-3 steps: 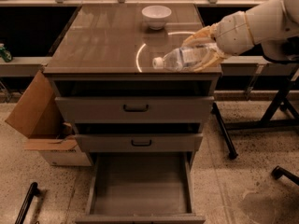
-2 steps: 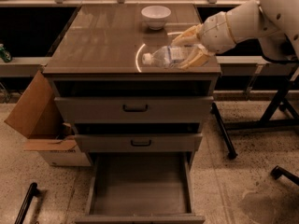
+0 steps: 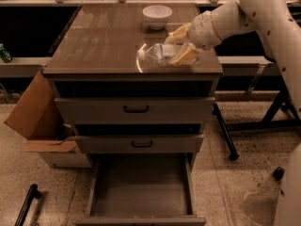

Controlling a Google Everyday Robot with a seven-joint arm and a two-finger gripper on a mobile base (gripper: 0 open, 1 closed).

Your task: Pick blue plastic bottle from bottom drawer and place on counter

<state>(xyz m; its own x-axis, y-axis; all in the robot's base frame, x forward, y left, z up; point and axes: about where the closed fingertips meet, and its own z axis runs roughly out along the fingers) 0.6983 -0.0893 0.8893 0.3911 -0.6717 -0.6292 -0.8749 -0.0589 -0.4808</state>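
The blue plastic bottle (image 3: 157,54) is clear with a white cap pointing left. It lies on its side at the counter's (image 3: 103,36) front right part, held between my gripper's (image 3: 181,44) tan fingers (image 3: 186,55). The gripper is shut on the bottle, and its white arm reaches in from the upper right. The bottom drawer (image 3: 141,185) stands pulled open below, its grey floor bare.
A white bowl (image 3: 157,16) sits at the counter's back. Two shallower drawers with black handles (image 3: 136,109) are slightly open. A cardboard box (image 3: 35,121) stands left of the cabinet. A small green can (image 3: 4,53) rests on the left bench. A black stand (image 3: 254,121) is at the right.
The gripper has carried the bottle left and slightly further back over the counter, lowering it toward the surface.
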